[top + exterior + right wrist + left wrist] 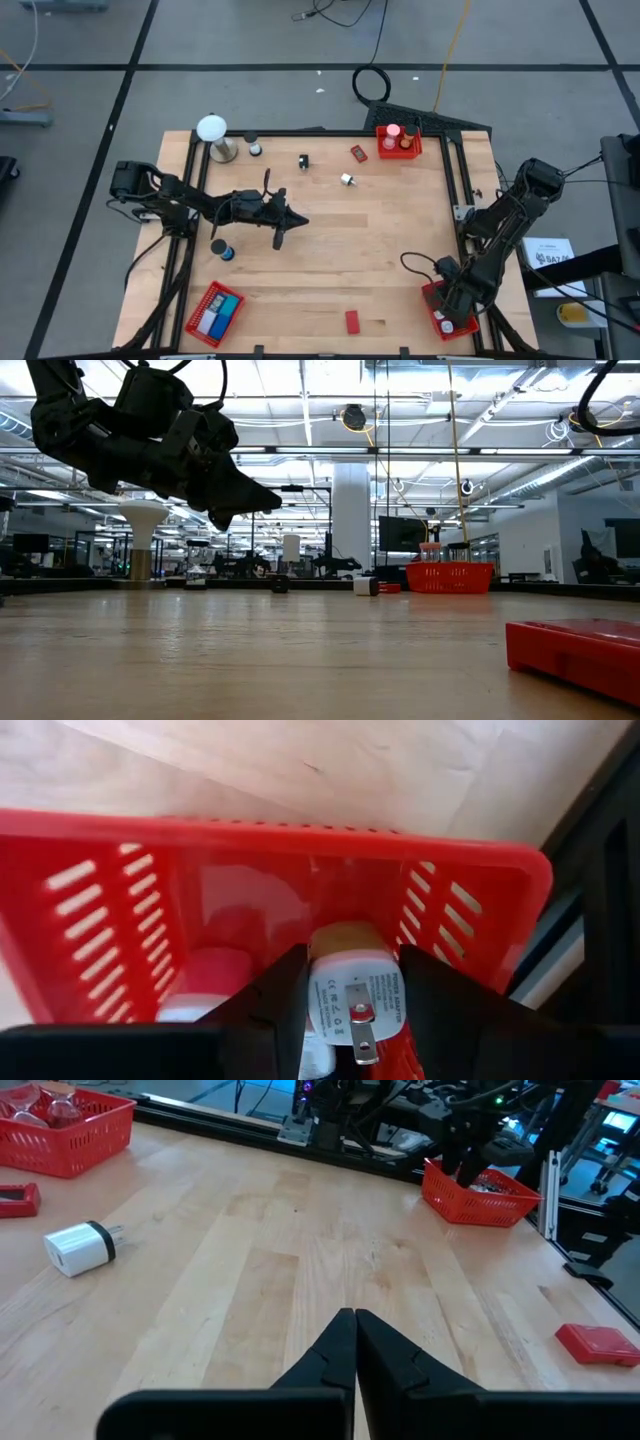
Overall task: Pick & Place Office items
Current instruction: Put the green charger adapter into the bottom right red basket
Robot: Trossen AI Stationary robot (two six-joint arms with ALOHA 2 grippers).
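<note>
Where daylight falls, pale wooden table (pixel 330 250), grey floor (pixel 250 90).

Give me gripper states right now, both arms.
Left gripper: closed, empty, held above the bare table.
Right gripper: part open around a white plug adapter, over the red basket at the table's near right corner.

Grey floor (pixel 250 40) all round table, dark seam lines crossing it. Black cable coil (pixel 372 82) lying on floor beyond far table edge, yellow cable (pixel 452 40) trailing away. Low view: big open hall, long ceiling light strips (pixel 330 405) glowing, white column (pixel 350 515) mid-room, dark monitor (pixel 400 533) beside it. Light wooden tabletop (pixel 250 650) stretching across foreground.
</note>
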